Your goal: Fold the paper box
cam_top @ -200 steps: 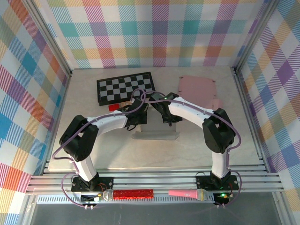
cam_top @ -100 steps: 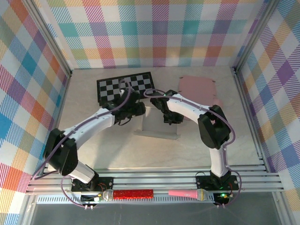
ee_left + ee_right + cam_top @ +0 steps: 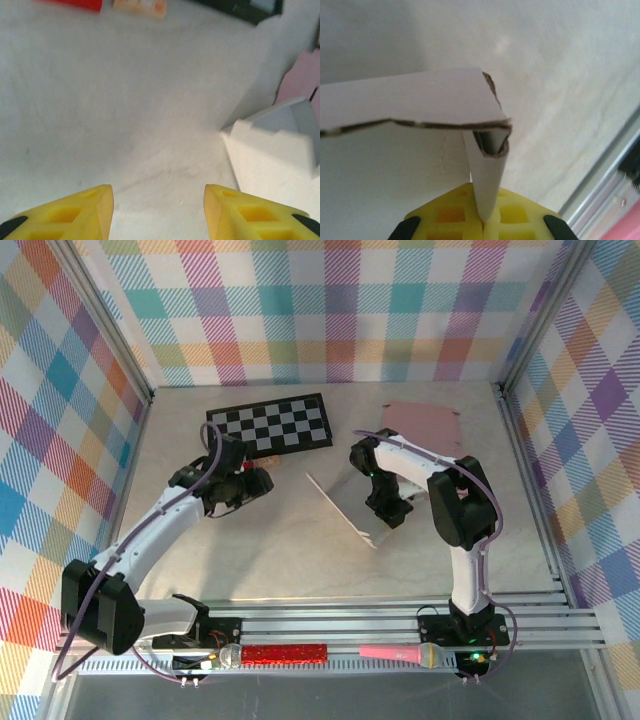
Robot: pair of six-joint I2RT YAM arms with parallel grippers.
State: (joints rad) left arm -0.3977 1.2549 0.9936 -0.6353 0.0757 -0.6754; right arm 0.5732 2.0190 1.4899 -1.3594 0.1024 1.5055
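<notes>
Right wrist view: right end effector (image 3: pixel 482 222) clenched on a folded flap of the white paper box (image 3: pixel 410 102), apparently pinning the crease, mid-way across the pale surface (image 3: pixel 290 565); left end effector (image 3: pixel 157 207) released, empty, nearer the left edge.

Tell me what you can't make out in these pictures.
Top view: how the right hand grips the box, hidden under its arm.
Left wrist view: red thing and orange thing, cut off by top edge, blurred.
Right wrist view: box's full shape, cut off at left edge.
</notes>
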